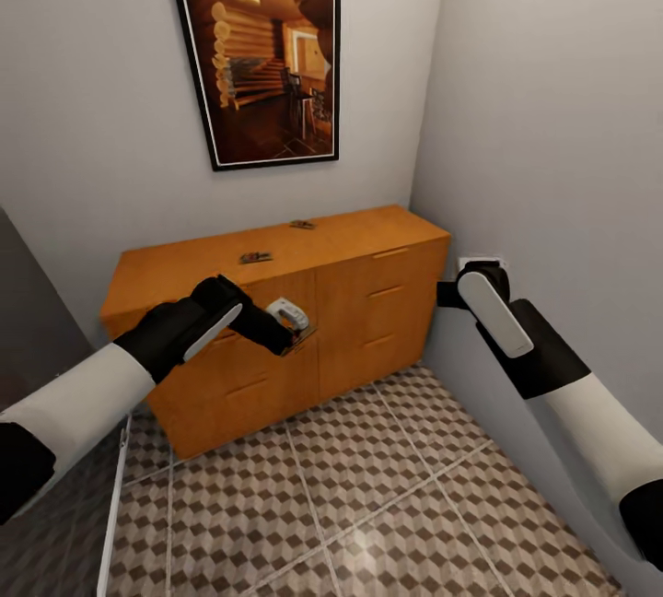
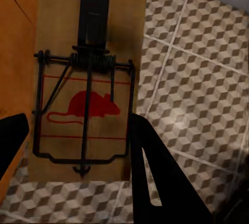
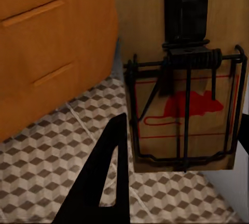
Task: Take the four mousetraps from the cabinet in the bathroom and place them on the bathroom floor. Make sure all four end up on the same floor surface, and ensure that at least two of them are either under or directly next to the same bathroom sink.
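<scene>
Two mousetraps (image 1: 254, 257) (image 1: 301, 225) lie apart on top of the orange-brown cabinet (image 1: 350, 302). My left gripper (image 1: 293, 328) hangs in front of the cabinet's drawer fronts, above the bathroom floor (image 1: 368, 486). In the left wrist view it (image 2: 78, 123) is shut on a tan mousetrap (image 2: 83, 94) with a red mouse print. My right gripper (image 1: 453, 291) is at the cabinet's right end near the wall. In the right wrist view it (image 3: 182, 125) is shut on another mousetrap (image 3: 184, 110). The sink is out of view.
A framed picture (image 1: 262, 44) hangs on the wall above the cabinet. A grey side wall (image 1: 552, 164) runs close along my right arm. A dark panel (image 1: 28, 321) stands at the left, with a pale strip (image 1: 115, 505) along the floor beside it.
</scene>
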{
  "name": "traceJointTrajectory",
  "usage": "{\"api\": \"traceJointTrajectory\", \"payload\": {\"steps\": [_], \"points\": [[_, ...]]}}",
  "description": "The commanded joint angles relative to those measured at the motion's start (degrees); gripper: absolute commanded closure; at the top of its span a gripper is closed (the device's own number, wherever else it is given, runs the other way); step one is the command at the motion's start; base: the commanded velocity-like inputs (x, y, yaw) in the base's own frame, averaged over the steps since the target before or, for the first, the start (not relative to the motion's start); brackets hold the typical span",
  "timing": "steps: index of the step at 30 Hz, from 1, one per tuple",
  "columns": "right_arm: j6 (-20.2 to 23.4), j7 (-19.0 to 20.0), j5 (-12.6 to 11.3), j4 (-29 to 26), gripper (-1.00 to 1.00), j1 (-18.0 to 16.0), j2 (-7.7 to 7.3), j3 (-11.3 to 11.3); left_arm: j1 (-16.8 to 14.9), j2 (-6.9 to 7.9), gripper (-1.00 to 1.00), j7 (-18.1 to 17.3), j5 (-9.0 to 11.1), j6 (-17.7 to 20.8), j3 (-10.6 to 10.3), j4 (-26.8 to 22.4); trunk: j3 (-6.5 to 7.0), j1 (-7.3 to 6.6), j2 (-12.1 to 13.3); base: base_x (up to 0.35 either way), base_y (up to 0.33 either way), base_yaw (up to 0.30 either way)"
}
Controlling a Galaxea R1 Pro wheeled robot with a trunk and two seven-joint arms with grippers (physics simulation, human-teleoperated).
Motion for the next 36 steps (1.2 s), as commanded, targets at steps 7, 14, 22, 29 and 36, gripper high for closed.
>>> {"api": "traceJointTrajectory", "payload": {"steps": [7,14,22,29,36], "points": [[0.18,-0.48,-0.54,0.06,1.0,4.59,-0.09,0.21,5.47,-5.01,1.0,0.53,-0.45,-3.53,-0.74,11.9,-0.05,-0.04,-0.04,-0.29,0.0,0.0],[0.11,1.65,-0.18,0.73,1.0,10.79,-0.14,0.24,10.86,-8.56,1.0,1.09,-0.45,-17.41,-0.75,25.82,-0.05,-0.04,-0.04,-0.211,0.0,0.0],[-8.44,27.88,17.08,15.54,1.0,15.84,-0.6,0.31,18.05,-9.45,1.0,1.14,-0.04,-30.81,-0.6,30.78,-0.05,-0.04,-0.04,-0.014,0.0,0.0],[-21.07,48.71,31.49,34.0,1.0,16.4,-0.43,0.33,19.79,-9.4,1.0,1.16,0.07,-36.65,-0.44,34.59,-0.05,-0.04,-0.04,0.0,0.0,0.0],[-27.29,51.9,33.2,41.55,1.0,16.43,-0.52,0.33,20.29,-9.48,1.0,1.15,0.15,-42.02,-0.36,40.39,-0.05,-0.04,-0.04,0.0,0.0,0.0]]}}
